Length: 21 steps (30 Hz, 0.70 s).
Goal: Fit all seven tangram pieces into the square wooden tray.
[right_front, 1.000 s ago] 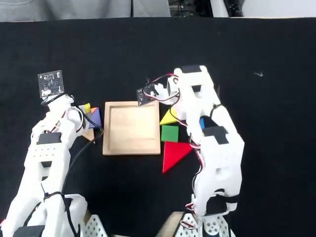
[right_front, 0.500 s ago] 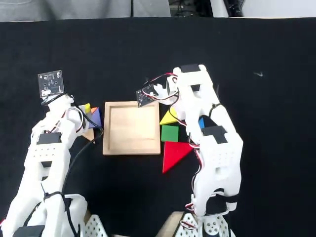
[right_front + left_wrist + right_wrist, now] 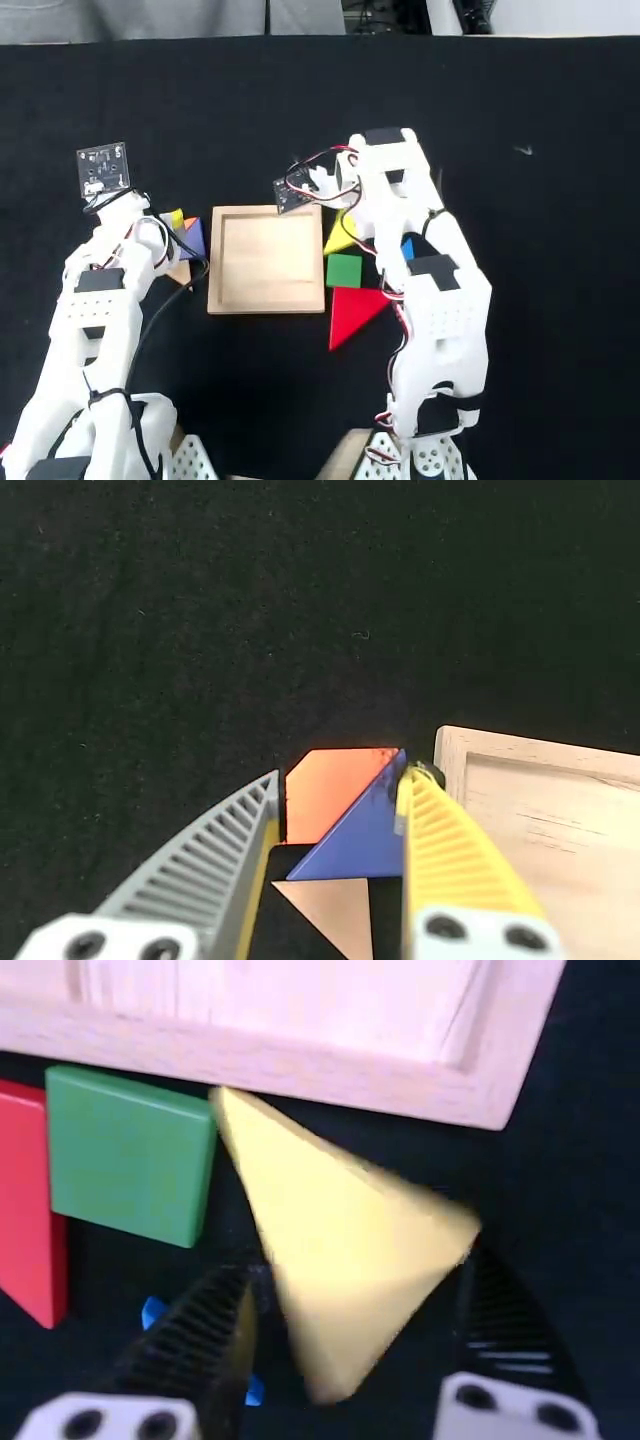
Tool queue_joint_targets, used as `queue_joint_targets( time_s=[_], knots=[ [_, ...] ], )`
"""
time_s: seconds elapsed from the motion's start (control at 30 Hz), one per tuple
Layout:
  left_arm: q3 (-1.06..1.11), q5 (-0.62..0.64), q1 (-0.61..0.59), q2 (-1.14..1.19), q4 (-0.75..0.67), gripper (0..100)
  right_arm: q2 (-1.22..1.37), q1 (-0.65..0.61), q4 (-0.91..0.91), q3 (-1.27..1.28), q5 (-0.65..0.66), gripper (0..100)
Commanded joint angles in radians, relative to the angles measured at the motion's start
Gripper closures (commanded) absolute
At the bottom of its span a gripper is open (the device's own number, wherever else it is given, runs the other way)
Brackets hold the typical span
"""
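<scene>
Our right gripper (image 3: pixel 358 1282) is closing around the yellow triangle (image 3: pixel 340 1245) beside the wooden tray (image 3: pixel 300 1065), likely for insertion; our left gripper (image 3: pixel 338 780), spread, hangs over the blue triangle (image 3: pixel 362 835).

Tray (image 3: pixel 265 260) is bare pale wood, matt, grain visible. The yellow triangle (image 3: pixel 340 1260) lying between the right gripper (image 3: pixel 355 1270) fingers (image 3: pixel 190 1330), which are ribbed black plastic, and the green square (image 3: pixel 125 1155) just beside it look smooth and painted, low sheen. Left gripper (image 3: pixel 338 777) fingers (image 3: pixel 450 850) are ribbed plastic, one grey, one yellow, over matt black cloth (image 3: pixel 200 600) with fuzzy, lint-flecked nap; arm shells (image 3: pixel 440 300) are white matt plastic.
</scene>
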Motion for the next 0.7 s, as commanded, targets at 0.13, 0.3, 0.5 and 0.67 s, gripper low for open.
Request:
queue_joint_targets(
  time_s=[0.13,0.3,0.5,0.67],
  knots=[
    [-0.012,0.002,-0.008,-0.026,-0.018,80,-0.001,-0.031,0.092,-0.067,0.008,69.8],
    [-0.012,0.002,-0.008,-0.026,-0.018,80,-0.001,-0.028,0.098,-0.116,-0.028,69.7],
    [-0.012,0.003,-0.008,-0.026,-0.018,80,0.001,-0.044,0.094,-0.122,-0.037,64.2],
    [-0.012,0.003,-0.008,-0.026,-0.018,80,0.005,-0.095,0.094,-0.122,-0.031,61.6]
  ],
)
